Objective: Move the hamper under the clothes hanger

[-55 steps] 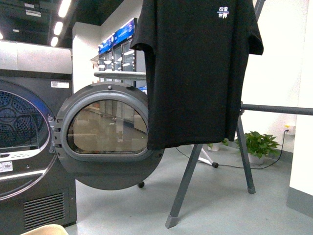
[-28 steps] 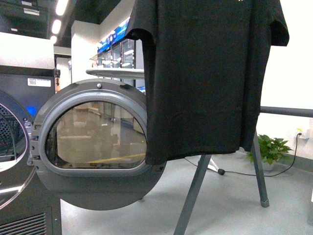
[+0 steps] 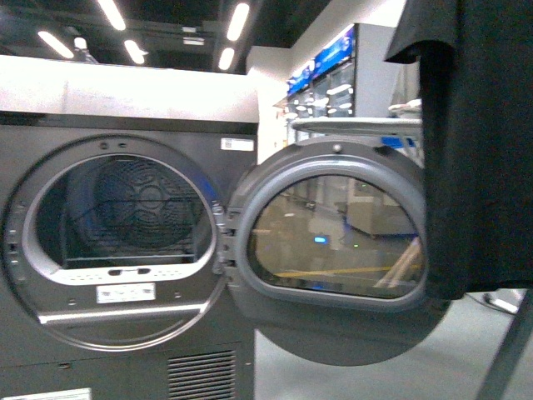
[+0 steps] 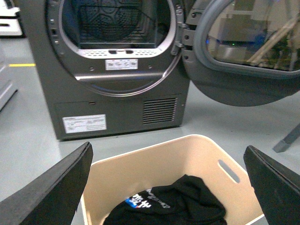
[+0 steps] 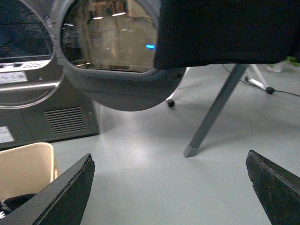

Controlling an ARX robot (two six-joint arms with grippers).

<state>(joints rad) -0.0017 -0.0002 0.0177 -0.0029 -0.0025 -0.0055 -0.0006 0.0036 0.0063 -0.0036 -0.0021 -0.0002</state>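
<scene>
The beige hamper [image 4: 154, 161] stands on the floor in front of the dryer, with a black garment [image 4: 173, 206] inside; its corner also shows in the right wrist view [image 5: 26, 166]. My left gripper [image 4: 166, 187] is open, jaws wide apart above the hamper. My right gripper [image 5: 168, 187] is open over bare floor, to the right of the hamper. The clothes hanger shows as a slanted grey leg [image 5: 213, 112] and a leg at the lower right of the front view [image 3: 508, 350]. A black T-shirt [image 3: 483, 142] hangs from it.
A dark grey dryer [image 3: 125, 242] stands ahead with its round door [image 3: 333, 242] swung open to the right, near the hanging shirt. The door also shows in the wrist views [image 4: 243, 51] [image 5: 117, 51]. Grey floor [image 5: 150, 168] lies between dryer and rack leg.
The front view has swung left: the dryer drum now fills the left half, the door sits in the middle and the hanging shirt has slid to the right edge.
</scene>
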